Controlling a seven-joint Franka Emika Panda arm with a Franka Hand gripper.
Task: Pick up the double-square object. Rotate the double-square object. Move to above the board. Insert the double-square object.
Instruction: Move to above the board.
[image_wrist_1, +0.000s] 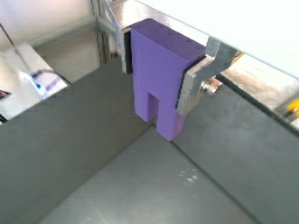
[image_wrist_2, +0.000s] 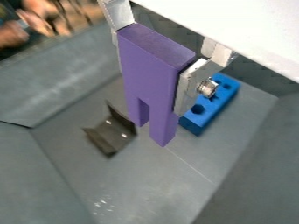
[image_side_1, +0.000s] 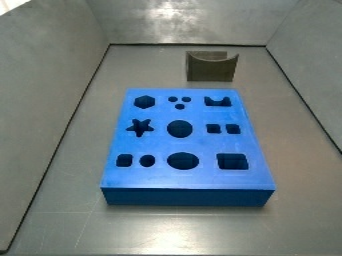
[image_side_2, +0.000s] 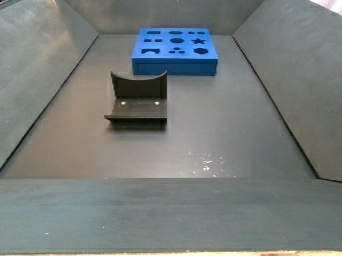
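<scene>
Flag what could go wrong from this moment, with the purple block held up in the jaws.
1. The gripper holds the double-square object only by its upper end, its long forked body hanging free; a bump could tilt it.
2. The board has many similar cutouts, so the wrong one might be picked.
3. Neither side view shows the gripper, so its alignment above the board cannot be checked.

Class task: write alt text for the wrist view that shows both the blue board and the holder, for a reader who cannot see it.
The gripper holds the double-square object, a lavender block, upright above the dark floor. Behind it a corner of the board shows, and the olive-grey holder sits on the floor beside it.
</scene>
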